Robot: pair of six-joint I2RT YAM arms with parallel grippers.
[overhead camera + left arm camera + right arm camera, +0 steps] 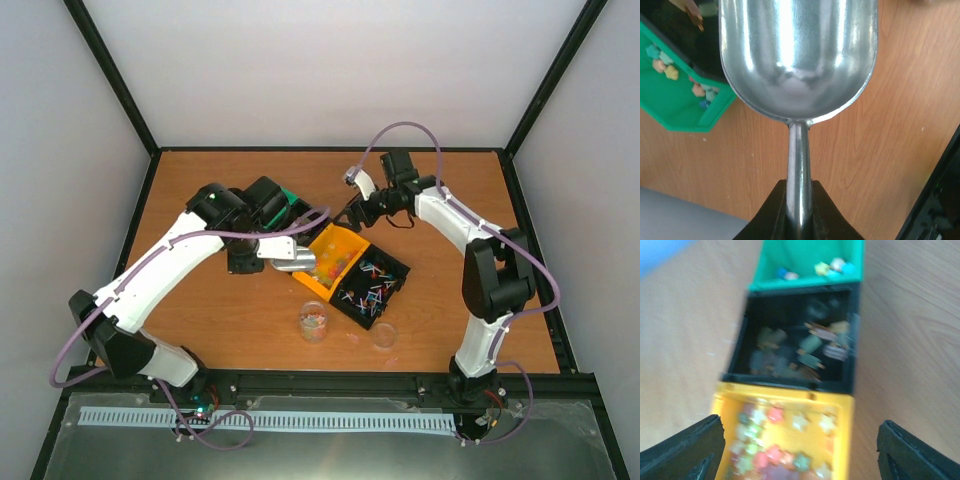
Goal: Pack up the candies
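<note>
The candies lie in a row of small bins: star-shaped ones in the yellow bin, thin wrapped ones in a black bin, brownish wrapped ones in another black bin, a few in the green bin. A clear jar near the front holds some candies. My left gripper is shut on the handle of the silver scoop, whose bowl is empty. My right gripper hangs open above the yellow bin's far end; that view is blurred.
A round clear lid lies on the wooden table right of the jar. A black frame rims the table, with white walls at the back and sides. The two arms meet over the bins in the middle.
</note>
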